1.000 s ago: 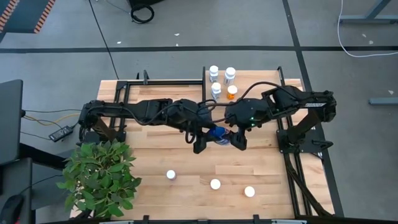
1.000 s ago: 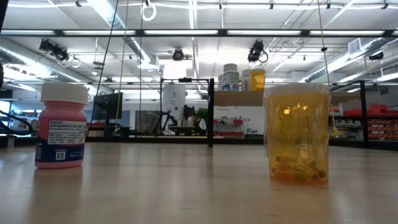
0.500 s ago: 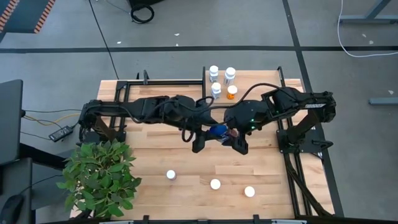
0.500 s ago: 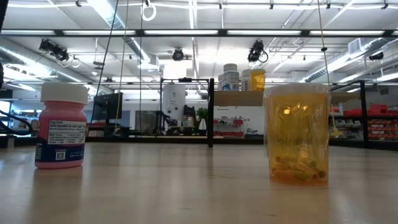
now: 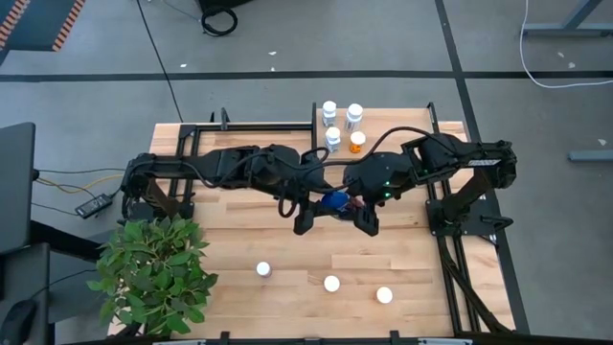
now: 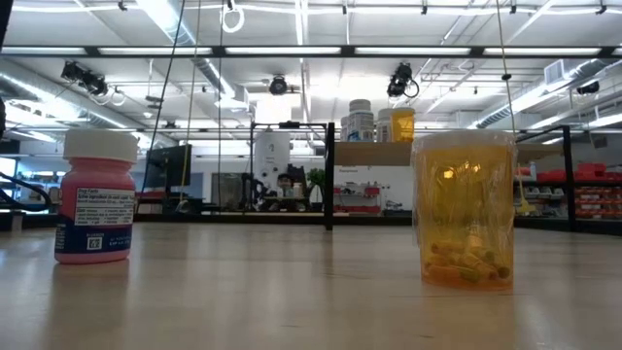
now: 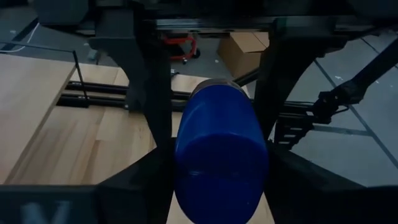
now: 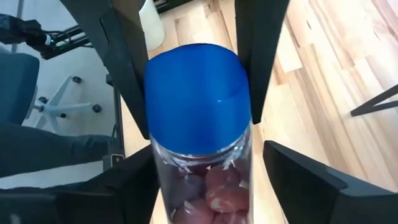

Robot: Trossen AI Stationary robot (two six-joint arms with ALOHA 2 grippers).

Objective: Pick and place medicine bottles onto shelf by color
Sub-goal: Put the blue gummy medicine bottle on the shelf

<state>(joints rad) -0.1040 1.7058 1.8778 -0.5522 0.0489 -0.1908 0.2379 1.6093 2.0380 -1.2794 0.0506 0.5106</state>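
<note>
Green leaves of a potted plant (image 5: 158,273) fill the lower left of the overhead frame, on the plank-patterned wooden tabletop (image 5: 239,244). Moving right, three white-capped pill bottles (image 5: 331,284) stand in a row near the bottom edge, well apart from each other. At the centre, the left gripper (image 5: 305,218) and the right gripper (image 5: 364,217) meet around a blue-capped clear bottle (image 5: 335,202) lying between them. Seen from the left wrist, the dark fingers (image 7: 144,93) press against both sides of the blue cap (image 7: 221,155). The right gripper's fingers (image 8: 255,50) stand spread on either side of the bottle, and I cannot tell whether they touch it. Above centre, four bottles (image 5: 343,127), one orange, stand clustered on the small light-wood shelf with black rails (image 5: 393,123).
</note>
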